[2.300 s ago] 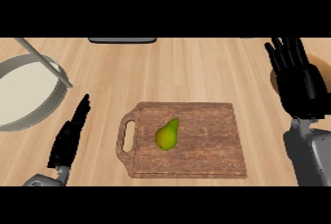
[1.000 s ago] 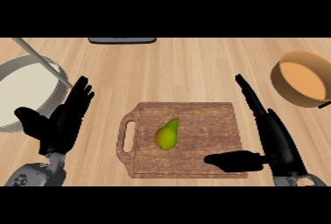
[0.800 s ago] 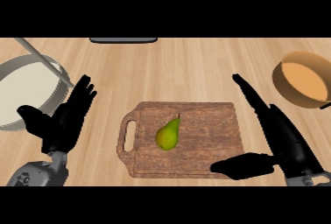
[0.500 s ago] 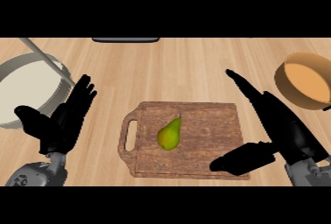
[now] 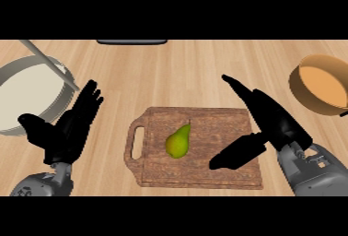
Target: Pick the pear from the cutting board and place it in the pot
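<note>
Green pear (image 5: 178, 142) lies in the middle of the cutting board (image 5: 178, 175), its long axis running away from me (stem at the far end). My right hand (image 5: 277, 123) is open just to its right, nearer than my open left hand (image 5: 68, 131).

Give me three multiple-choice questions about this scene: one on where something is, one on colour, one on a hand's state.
1. Where is the pear? A on the board; B on a plate; C in a sink.
2. What colour is the pear? A red; B green; C purple.
3. How is the right hand? A open; B fisted; C curled round a cup.
Answers: 1 A, it lies on the board; 2 B, its skin is yellow-green; 3 A, its fingers are straight.
</note>
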